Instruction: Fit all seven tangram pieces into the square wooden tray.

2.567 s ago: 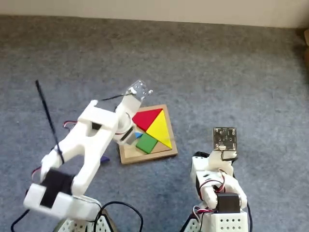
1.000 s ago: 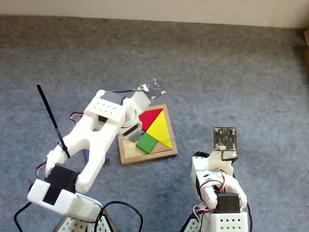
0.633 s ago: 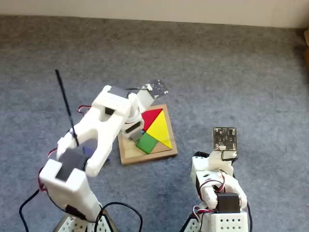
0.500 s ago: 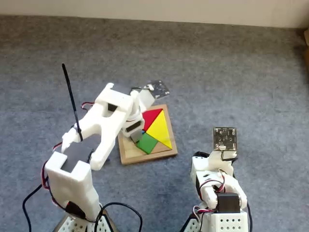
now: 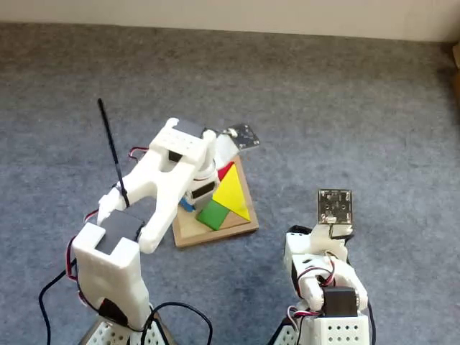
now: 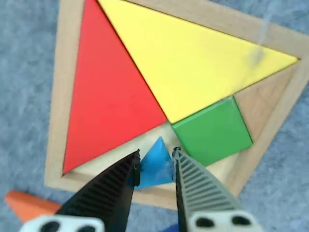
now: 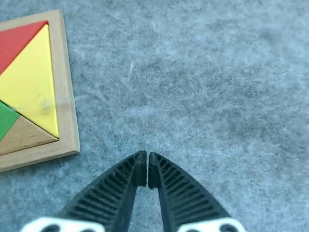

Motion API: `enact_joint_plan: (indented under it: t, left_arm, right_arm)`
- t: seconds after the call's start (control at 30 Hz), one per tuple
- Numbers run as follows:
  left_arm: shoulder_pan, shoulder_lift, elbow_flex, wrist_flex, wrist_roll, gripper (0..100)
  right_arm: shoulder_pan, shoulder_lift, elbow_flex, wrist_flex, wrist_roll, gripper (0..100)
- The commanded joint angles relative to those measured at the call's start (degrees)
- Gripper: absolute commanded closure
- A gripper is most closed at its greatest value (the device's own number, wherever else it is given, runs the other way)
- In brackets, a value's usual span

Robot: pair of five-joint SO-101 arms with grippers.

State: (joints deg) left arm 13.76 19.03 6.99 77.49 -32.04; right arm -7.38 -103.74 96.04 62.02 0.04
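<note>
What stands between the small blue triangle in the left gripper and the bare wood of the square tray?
Nothing visible. The small blue triangle, shut in the left gripper, is over bare wood of the square wooden tray, beside the red triangle and green square.

A grey-blue carpet (image 5: 345,108) with a short, flecked pile covers the whole working surface, evenly lit with only soft shadows. Along its far edge runs a pale cream wall (image 5: 230,11). A small brown object (image 5: 456,54) pokes in at the high view's right edge.
</note>
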Motion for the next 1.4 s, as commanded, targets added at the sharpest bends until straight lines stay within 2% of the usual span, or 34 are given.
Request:
enact_joint_plan:
  t: [0.0,0.33,0.4,0.67,0.83,1.0,1.13,1.37]
  left_arm:
    - [0.4,-5.85,-3.56,3.08,2.9,92]
    - [0.22,-13.32,1.27,2.64,8.79,92]
    - [0.13,-15.43,4.97,1.93,9.67,92]
    - [0.31,-27.3,24.92,-9.14,11.43,92]
    - [0.04,-33.8,32.84,-12.13,12.48,91]
    - [0.22,-39.87,32.84,-12.13,13.19,91]
    - [0.22,-42.77,30.2,-14.24,18.2,91]
    - [0.04,-36.35,28.53,-23.38,19.87,91]
  right_arm:
    - [0.66,-0.84,7.6,0.22,0.35,97.1]
    - [0.66,-0.84,7.6,0.22,0.35,97.1]
    - [0.66,-0.84,7.6,0.22,0.35,97.1]
    - [0.66,-0.84,7.6,0.22,0.35,97.1]
    - [0.66,-0.84,7.6,0.22,0.35,97.1]
    - [0.66,-0.84,7.6,0.22,0.35,97.1]
    - [0.66,-0.84,7.6,0.22,0.35,97.1]
    - [0.66,-0.84,7.6,0.22,0.26,97.1]
